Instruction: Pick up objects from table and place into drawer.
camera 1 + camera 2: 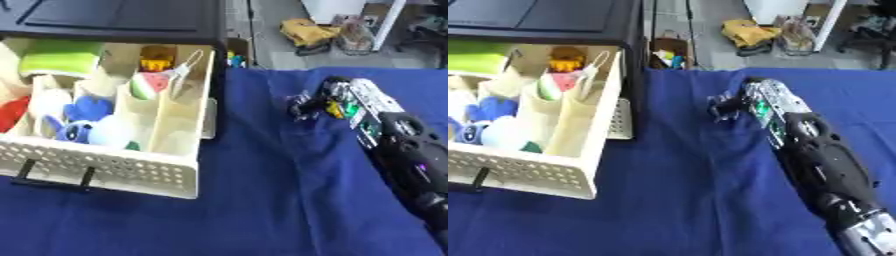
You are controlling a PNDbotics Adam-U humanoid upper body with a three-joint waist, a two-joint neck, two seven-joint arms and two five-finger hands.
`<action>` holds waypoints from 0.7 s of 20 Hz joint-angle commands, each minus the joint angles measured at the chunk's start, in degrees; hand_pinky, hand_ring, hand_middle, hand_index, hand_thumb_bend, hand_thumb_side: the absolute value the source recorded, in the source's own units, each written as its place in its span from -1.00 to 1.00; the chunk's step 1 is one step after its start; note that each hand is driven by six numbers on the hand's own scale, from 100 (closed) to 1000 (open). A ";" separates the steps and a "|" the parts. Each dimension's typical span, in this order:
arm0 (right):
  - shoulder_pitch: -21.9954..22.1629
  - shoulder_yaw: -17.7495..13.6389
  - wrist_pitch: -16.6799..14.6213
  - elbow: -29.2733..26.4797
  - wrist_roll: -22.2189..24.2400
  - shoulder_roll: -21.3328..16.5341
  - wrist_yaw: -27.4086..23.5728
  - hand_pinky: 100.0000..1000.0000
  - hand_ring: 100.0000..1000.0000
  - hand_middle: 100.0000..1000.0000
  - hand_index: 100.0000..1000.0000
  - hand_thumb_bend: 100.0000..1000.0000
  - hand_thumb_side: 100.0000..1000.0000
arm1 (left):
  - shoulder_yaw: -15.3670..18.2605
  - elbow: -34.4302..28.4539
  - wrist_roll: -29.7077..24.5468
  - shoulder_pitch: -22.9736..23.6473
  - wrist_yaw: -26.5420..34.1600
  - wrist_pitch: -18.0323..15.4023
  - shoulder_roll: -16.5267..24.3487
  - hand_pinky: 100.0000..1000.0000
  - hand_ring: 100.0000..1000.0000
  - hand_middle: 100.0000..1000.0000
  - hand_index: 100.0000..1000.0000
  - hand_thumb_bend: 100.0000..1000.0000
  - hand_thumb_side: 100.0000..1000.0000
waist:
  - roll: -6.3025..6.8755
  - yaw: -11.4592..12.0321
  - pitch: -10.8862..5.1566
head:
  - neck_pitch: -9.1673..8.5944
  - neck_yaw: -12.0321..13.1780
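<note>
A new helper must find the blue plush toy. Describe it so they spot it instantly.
Start at the cream drawer pulled out on the left of the blue cloth. Look into its near-left compartments, just behind the perforated front wall. The blue plush toy lies there, the nearer blue thing inside, with a pale round part, unlike the green item at the back.

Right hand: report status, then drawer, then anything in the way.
Right hand on the blue cloth, fingers curled, holding nothing visible. Left hand out of view. Drawer open, toys inside. No obstruction between them.
</note>
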 commanded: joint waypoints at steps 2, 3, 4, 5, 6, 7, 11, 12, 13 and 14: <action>-0.27 0.54 0.04 0.73 -0.93 1.03 -0.11 0.53 0.68 0.01 0.50 -0.37 0.06 | -0.16 -0.73 -0.06 -0.86 0.14 0.08 0.48 -0.58 -0.38 -0.03 0.37 -0.69 1.00 | 0.19 0.25 -0.84 | -0.62 0.01; -0.29 0.67 -0.08 0.67 -1.26 1.00 -0.20 0.53 0.68 0.01 0.50 -0.37 0.06 | -0.17 -0.73 -0.08 -0.88 0.15 0.08 0.49 -0.58 -0.38 -0.03 0.37 -0.69 1.00 | 0.15 0.25 -0.85 | -0.63 0.04; -0.33 0.80 -0.15 0.72 -1.53 0.97 -0.25 0.52 0.68 0.00 0.48 -0.41 0.06 | -0.19 -0.73 -0.09 -0.90 0.15 0.09 0.49 -0.58 -0.38 -0.03 0.36 -0.69 1.00 | 0.11 0.27 -0.86 | -0.66 0.04; -0.35 0.88 -0.19 0.82 -1.78 0.96 -0.29 0.52 0.68 0.00 0.48 -0.42 0.06 | -0.19 -0.73 -0.10 -0.91 0.17 0.11 0.49 -0.58 -0.38 -0.03 0.36 -0.69 1.00 | 0.08 0.30 -0.87 | -0.68 0.04; -0.37 0.92 -0.22 0.92 -1.97 0.96 -0.33 0.52 0.68 0.00 0.48 -0.42 0.06 | -0.19 -0.73 -0.10 -0.92 0.18 0.11 0.49 -0.58 -0.38 -0.03 0.36 -0.69 1.00 | 0.07 0.31 -0.88 | -0.70 0.03; -0.38 0.94 -0.25 1.01 -2.12 0.97 -0.39 0.52 0.68 0.00 0.48 -0.42 0.06 | -0.19 -0.73 -0.11 -0.92 0.18 0.11 0.49 -0.58 -0.38 -0.03 0.36 -0.69 1.00 | 0.06 0.32 -0.88 | -0.71 0.03; -0.48 0.79 -0.28 1.70 -2.20 0.98 -0.79 0.48 0.65 -0.03 0.44 -0.51 0.04 | -0.24 -0.73 -0.16 -0.95 0.24 0.09 0.50 -0.59 -0.38 -0.03 0.36 -0.69 1.00 | 0.05 0.56 -0.98 | -0.87 -0.06; -0.53 0.78 -0.30 1.92 -2.26 0.98 -0.82 0.47 0.64 -0.05 0.43 -0.55 0.03 | -0.24 -0.73 -0.17 -0.95 0.26 0.08 0.51 -0.59 -0.38 -0.03 0.36 -0.69 1.00 | 0.05 0.62 -1.01 | -0.88 -0.13; -0.60 0.76 -0.39 2.13 -2.28 1.01 -0.91 0.46 0.62 -0.06 0.41 -0.57 0.01 | -0.25 -0.73 -0.18 -0.96 0.28 0.07 0.52 -0.59 -0.38 -0.03 0.36 -0.69 1.00 | 0.06 0.67 -1.04 | -0.91 -0.22; -0.65 0.70 -0.52 2.33 -2.21 1.05 -1.14 0.45 0.62 -0.06 0.41 -0.57 -0.03 | -0.25 -0.73 -0.19 -0.97 0.30 0.06 0.53 -0.59 -0.38 -0.03 0.36 -0.69 1.00 | 0.07 0.71 -1.06 | -0.92 -0.30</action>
